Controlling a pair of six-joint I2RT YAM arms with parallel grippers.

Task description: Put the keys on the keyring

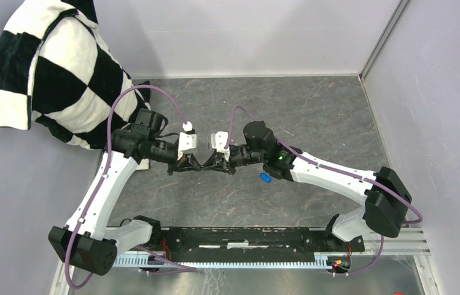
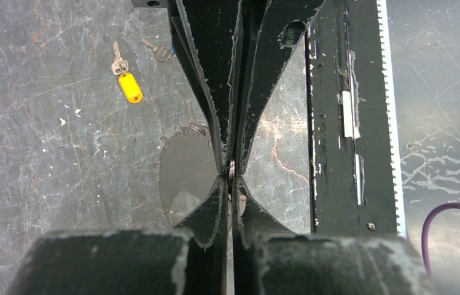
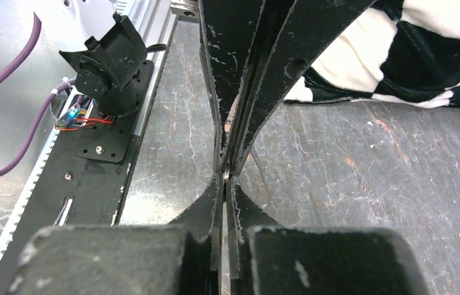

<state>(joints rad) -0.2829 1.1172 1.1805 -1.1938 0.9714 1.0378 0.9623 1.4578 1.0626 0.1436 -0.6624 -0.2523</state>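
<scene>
My left gripper (image 1: 197, 166) and right gripper (image 1: 210, 166) meet tip to tip above the middle of the table, both shut. In the left wrist view a thin sliver of metal, the keyring (image 2: 232, 168), shows edge-on where my left gripper (image 2: 232, 185) meets the other's tips. The right wrist view shows the same sliver (image 3: 224, 175) at my right gripper (image 3: 225, 183); the rest of the ring is hidden. The yellow-headed key (image 2: 131, 86) lies flat on the table, with a second key (image 2: 157, 50) beside it, partly covered. The blue-headed key (image 1: 265, 178) lies under the right arm.
A black-and-white checkered cloth (image 1: 55, 74) is heaped at the back left corner. The black mounting rail (image 1: 239, 239) with a toothed strip runs along the near edge. Grey walls close the back and right sides.
</scene>
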